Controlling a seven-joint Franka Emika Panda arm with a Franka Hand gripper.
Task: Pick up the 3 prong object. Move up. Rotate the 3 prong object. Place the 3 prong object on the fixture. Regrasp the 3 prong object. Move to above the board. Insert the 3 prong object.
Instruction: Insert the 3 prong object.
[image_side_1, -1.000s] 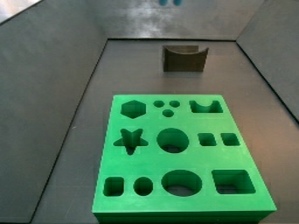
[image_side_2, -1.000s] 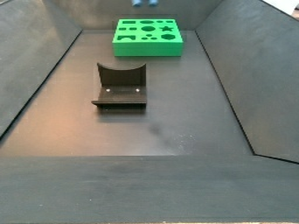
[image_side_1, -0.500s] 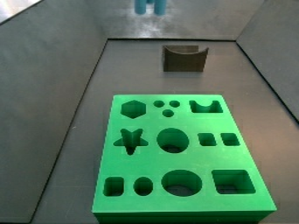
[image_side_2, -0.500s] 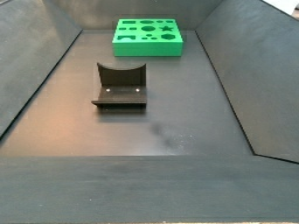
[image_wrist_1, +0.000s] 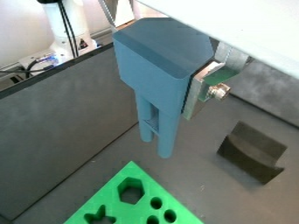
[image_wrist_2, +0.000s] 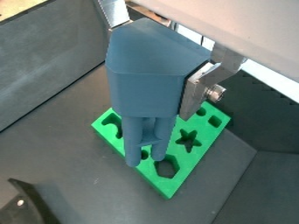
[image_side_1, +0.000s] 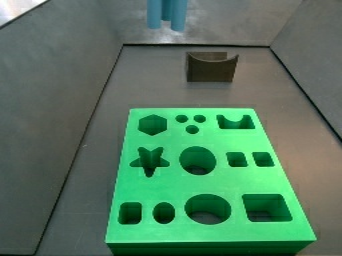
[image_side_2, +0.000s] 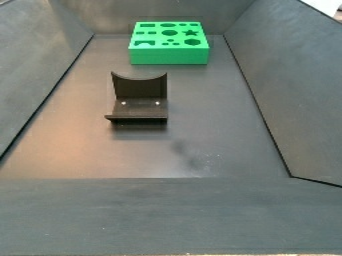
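The 3 prong object (image_wrist_1: 156, 59), a matte blue-grey block, hangs prongs-down in both wrist views (image_wrist_2: 142, 80). My gripper (image_wrist_1: 176, 74) is shut on its block, and a silver finger (image_wrist_1: 201, 84) presses against one flank (image_wrist_2: 197, 87). In a side view only its prongs (image_side_1: 166, 10) dip in at the top edge, high above the floor behind the fixture (image_side_1: 210, 65). The green board (image_side_1: 227, 183) lies nearer the camera; in a wrist view it (image_wrist_2: 107, 128) shows below the prongs. The fixture (image_side_2: 138, 98) stands bare.
Dark grey walls (image_side_1: 60, 110) slope up around the floor. The fixture (image_wrist_1: 251, 150) and the board (image_wrist_1: 117, 206) lie on the floor beneath the held piece. The board (image_side_2: 167, 51) sits at the far end in a side view. Cables (image_wrist_1: 47, 59) lie outside the wall.
In a side view the prongs have come further down into the frame and shifted left. Board and fixture have not moved.
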